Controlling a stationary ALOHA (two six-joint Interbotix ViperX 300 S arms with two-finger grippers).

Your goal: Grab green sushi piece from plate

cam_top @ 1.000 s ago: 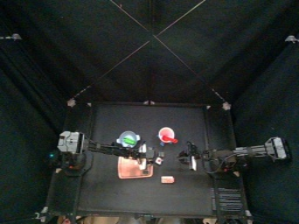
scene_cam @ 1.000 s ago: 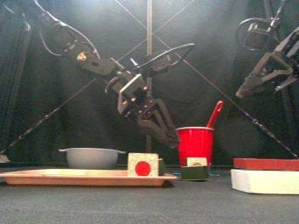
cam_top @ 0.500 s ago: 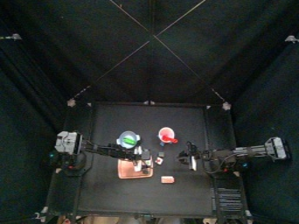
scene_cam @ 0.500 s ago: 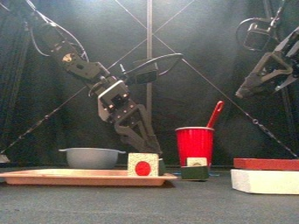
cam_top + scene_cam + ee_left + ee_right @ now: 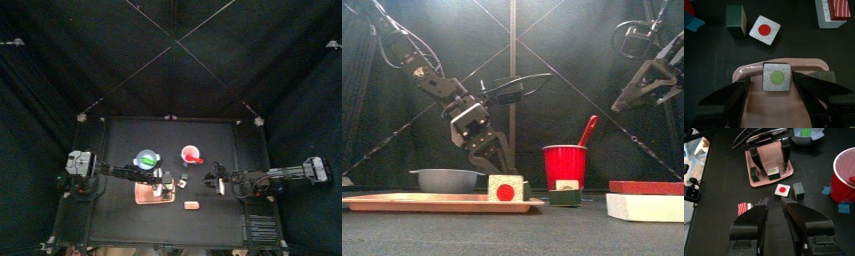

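The green sushi piece (image 5: 776, 76), a white block with a green dot, lies on the pink plate (image 5: 751, 107). It also shows in the right wrist view (image 5: 772, 172). My left gripper (image 5: 772, 77) is open, low over the plate, with one jaw on each side of the piece and a gap to it on both sides. It also shows in the top view (image 5: 160, 183) and the front view (image 5: 496, 160). My right gripper (image 5: 775, 203) hangs high at the table's right with a narrow gap between its jaws, empty.
Off the plate lie a red-dot sushi piece (image 5: 764, 30), a dark green piece (image 5: 735, 21) and a red-striped block (image 5: 832, 12). Another dark piece (image 5: 754, 174) lies on the plate. A red cup (image 5: 565, 165) and a bowl (image 5: 446, 180) stand behind.
My left gripper has come down and to the left in the front view, closer to the plate. The right arm has not moved.
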